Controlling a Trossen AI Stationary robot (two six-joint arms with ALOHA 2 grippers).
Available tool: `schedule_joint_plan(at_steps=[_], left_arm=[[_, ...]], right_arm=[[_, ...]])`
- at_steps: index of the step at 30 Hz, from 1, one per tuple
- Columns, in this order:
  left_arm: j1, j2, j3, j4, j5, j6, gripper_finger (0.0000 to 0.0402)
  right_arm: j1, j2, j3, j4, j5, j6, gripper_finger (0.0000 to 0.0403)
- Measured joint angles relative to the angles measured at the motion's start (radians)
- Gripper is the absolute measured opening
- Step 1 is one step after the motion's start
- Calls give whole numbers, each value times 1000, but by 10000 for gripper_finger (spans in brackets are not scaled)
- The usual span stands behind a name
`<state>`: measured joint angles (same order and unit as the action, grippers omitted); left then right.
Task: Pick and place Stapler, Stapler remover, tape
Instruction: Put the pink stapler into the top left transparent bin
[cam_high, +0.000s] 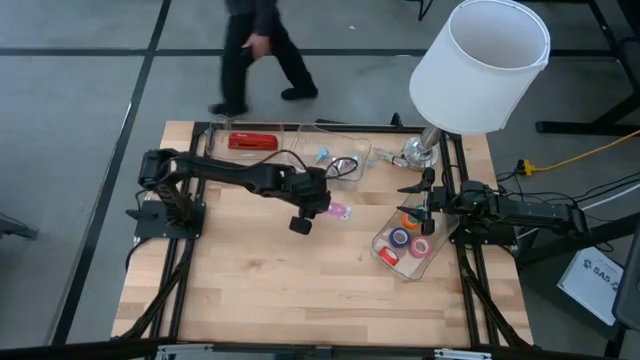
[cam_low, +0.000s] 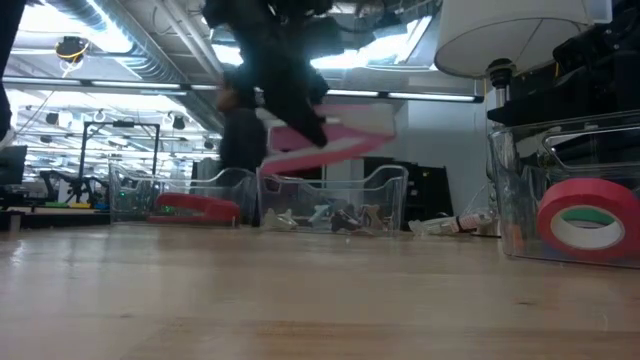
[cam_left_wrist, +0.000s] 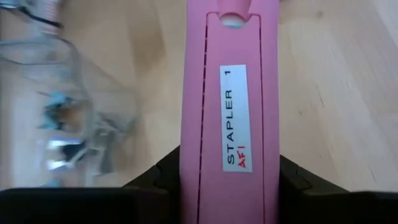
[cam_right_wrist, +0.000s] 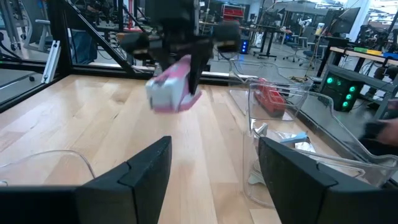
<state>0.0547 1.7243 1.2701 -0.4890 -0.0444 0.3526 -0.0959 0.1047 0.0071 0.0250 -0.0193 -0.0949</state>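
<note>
Left gripper (cam_high: 322, 208) clamped on pink stapler (cam_left_wrist: 227, 112), lifted clear above table (cam_high: 260, 270); right gripper (cam_right_wrist: 211, 171) spread open, empty, beside tape bin (cam_high: 385, 255).

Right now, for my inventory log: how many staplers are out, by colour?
pink stapler: 1, held off the table in the left claw
red stapler: 1, lying in a clear bin
Total: 2
</note>
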Motion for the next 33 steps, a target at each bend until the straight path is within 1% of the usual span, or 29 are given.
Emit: schedule_joint_plan(at_steps=[7, 18, 22, 26, 29, 33], left_arm=[[0, -90, 0, 0, -42, -10, 133], [49, -198, -1, -5, -40, 19, 133], [102, -222, -3, -25, -36, 26, 133], [172, -226, -4, -29, 18, 27, 133], [224, -227, -4, -35, 37, 28, 133], [295, -227, -4, -38, 38, 28, 133]], right_arm=[[0, 0, 0, 0, 0, 0, 239], [0, 0, 0, 0, 0, 0, 239], [0, 0, 0, 0, 0, 0, 239], [0, 0, 0, 0, 0, 0, 239], [0, 0, 0, 0, 0, 0, 239], [0, 0, 0, 0, 0, 0, 239]])
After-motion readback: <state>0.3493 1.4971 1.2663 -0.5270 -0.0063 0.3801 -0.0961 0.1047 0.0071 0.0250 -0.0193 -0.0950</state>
